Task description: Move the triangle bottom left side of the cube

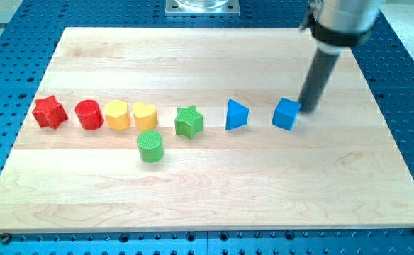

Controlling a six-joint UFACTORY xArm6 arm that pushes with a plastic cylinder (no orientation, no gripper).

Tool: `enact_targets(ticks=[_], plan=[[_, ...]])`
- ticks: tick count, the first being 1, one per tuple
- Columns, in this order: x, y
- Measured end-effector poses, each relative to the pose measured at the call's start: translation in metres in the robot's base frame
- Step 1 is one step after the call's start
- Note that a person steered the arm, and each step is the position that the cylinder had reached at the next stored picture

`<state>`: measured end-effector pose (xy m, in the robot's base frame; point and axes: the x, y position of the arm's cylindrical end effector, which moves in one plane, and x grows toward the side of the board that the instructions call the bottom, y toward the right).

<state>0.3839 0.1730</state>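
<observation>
A blue triangle block [236, 115] sits on the wooden board [214, 191], right of the middle. A blue cube [286, 113] stands a short way to its right, with a gap between them. My tip [305, 109] is at the cube's upper right edge, touching it or nearly so. The dark rod rises from there to the arm at the view's top right.
A row of blocks runs left of the triangle: a green star [188, 121], a yellow heart [144, 115], a yellow block [117, 115], a red cylinder [89, 115] and a red star [49, 111]. A green cylinder [149, 146] sits just below the row.
</observation>
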Motion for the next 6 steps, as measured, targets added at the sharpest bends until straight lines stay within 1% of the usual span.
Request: enact_targets(ticks=[1, 2, 3, 4, 5, 6], plan=[[-0.011, -0.080], [0.010, -0.151], [0.041, -0.139], [0.047, -0.108], [0.029, -0.092], [0.021, -0.032]])
